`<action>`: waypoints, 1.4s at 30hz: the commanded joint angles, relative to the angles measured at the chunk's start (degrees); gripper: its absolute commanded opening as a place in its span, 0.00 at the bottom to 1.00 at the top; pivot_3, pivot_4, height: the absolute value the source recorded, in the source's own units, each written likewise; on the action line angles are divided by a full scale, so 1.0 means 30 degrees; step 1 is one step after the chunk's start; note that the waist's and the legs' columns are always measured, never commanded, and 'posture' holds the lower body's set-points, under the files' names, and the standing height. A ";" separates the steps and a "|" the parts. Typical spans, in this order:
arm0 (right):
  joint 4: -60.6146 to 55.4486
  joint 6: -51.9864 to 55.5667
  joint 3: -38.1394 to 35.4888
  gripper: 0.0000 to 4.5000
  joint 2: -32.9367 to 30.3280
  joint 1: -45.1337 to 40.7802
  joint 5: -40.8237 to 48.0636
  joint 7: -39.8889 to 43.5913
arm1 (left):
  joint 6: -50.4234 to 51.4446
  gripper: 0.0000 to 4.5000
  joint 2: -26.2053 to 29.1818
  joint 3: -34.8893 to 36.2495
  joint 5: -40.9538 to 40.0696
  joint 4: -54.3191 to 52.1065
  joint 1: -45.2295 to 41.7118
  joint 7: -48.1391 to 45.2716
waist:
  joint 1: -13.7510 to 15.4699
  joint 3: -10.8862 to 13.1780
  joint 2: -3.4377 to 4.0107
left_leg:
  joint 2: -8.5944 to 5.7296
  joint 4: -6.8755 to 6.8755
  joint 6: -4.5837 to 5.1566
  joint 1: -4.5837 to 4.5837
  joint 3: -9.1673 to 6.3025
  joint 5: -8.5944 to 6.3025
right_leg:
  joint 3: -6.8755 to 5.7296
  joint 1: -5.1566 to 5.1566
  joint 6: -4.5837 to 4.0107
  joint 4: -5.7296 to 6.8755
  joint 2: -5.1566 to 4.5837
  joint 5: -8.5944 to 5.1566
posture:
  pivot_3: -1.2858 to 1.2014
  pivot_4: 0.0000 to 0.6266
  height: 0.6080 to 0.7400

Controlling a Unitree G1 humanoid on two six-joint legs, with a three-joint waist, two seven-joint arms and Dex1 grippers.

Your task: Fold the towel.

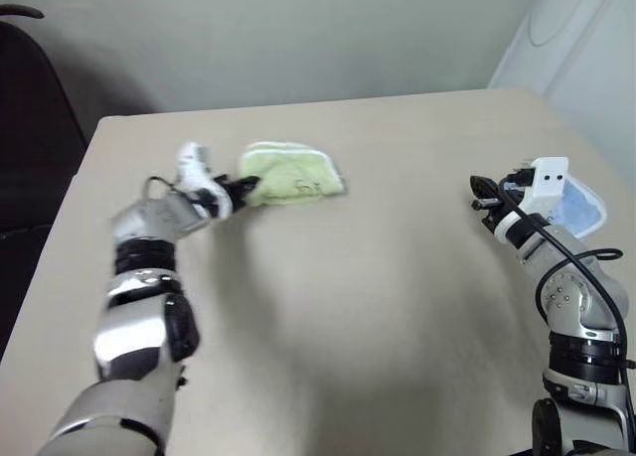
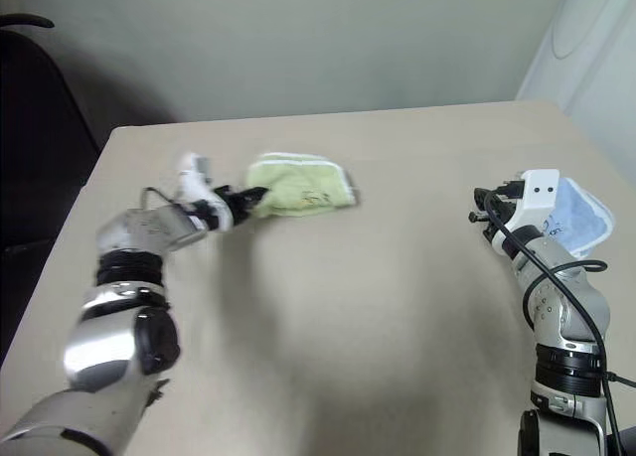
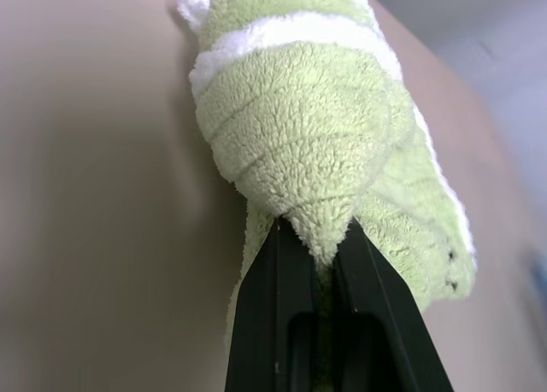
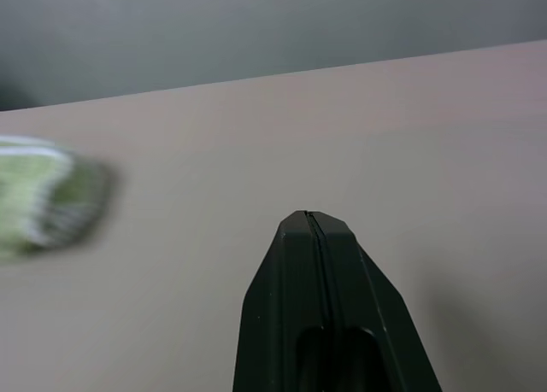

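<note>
The towel [image 1: 291, 175] is being held bunched towards the back of the worktop, left of the middle [image 1: 378, 307], one end pinched between the closed fingers of the left end effector [image 1: 248, 186]. The right end effector [image 4: 313, 224] is being kept fully closed and empty, well apart, beside a blue cloth [image 1: 579, 206]. The folded towel is judged to be on the move as a whole; next, it needs setting down and releasing.
</note>
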 commanded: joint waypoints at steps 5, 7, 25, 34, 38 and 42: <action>0.0032 -0.0479 0.0045 0.00 -0.0082 -0.0542 -0.0034 0.0182 | -0.2359 0.00 0.3657 0.2120 0.0127 0.2058 0.2710 0.0288 | 0.0041 0.0003 0.0006 | -0.0002 0.0002 -0.0002 0.0003 -0.0032 -0.0001 | -0.0034 -0.0058 -0.0042 0.0014 0.0000 -0.0016 | 0.52 0.24 1.00; 0.0276 -0.0519 0.0210 0.00 -0.0083 -0.0713 -0.0067 0.0306 | -0.2332 0.00 0.3748 0.2166 0.0139 0.2051 0.3420 0.0244 | 0.0151 0.0003 0.0003 | -0.0004 0.0027 -0.0002 0.0002 -0.0055 -0.0001 | -0.0062 -0.0072 -0.0064 0.0022 -0.0002 -0.0007 | 0.52 0.24 1.00; 0.0724 -0.0764 0.1195 0.00 0.0036 -0.0914 -0.0100 0.0923 | -0.4141 0.75 0.3289 0.4810 -0.1320 -0.2718 0.8174 0.1301 | -0.0301 -0.0017 0.0019 | 0.0044 -0.0008 -0.0113 0.0047 -0.0089 0.0031 | -0.0043 -0.0051 -0.0185 0.0104 0.0094 0.0053 | 0.52 0.24 1.00; 0.0014 -0.0842 0.2779 0.00 -0.0405 0.0070 -0.0794 0.1924 | -0.7867 0.75 0.3121 0.3752 -0.0830 -0.7756 1.0454 -0.0485 | -0.0412 -0.0021 -0.0001 | 0.0110 -0.0015 -0.0171 0.0048 -0.0183 -0.0011 | -0.0027 -0.0101 -0.0242 0.0105 0.0205 0.0042 | 0.52 0.24 1.00; 0.0206 -0.1158 0.3030 0.00 -0.0417 0.0178 -0.1148 0.2158 | -0.6815 0.75 0.1526 0.0339 -0.1082 -1.4515 1.2052 -0.1914 | 0.0075 -0.0024 -0.0004 | 0.0054 0.0052 -0.0106 0.0051 -0.0254 -0.0048 | -0.0063 -0.0087 -0.0266 0.0062 0.0179 0.0064 | 0.52 0.24 1.00; 0.0414 -0.1612 0.3277 0.00 -0.0265 0.0249 -0.1696 0.2000 | -0.5547 0.75 -0.1362 -0.4360 -0.0640 -1.9292 1.1209 -0.1403 | 0.0300 -0.0027 -0.0009 | 0.0024 0.0110 0.0064 0.0048 -0.0251 -0.0141 | -0.0110 -0.0047 -0.0303 0.0051 0.0099 0.0123 | 0.52 0.24 1.00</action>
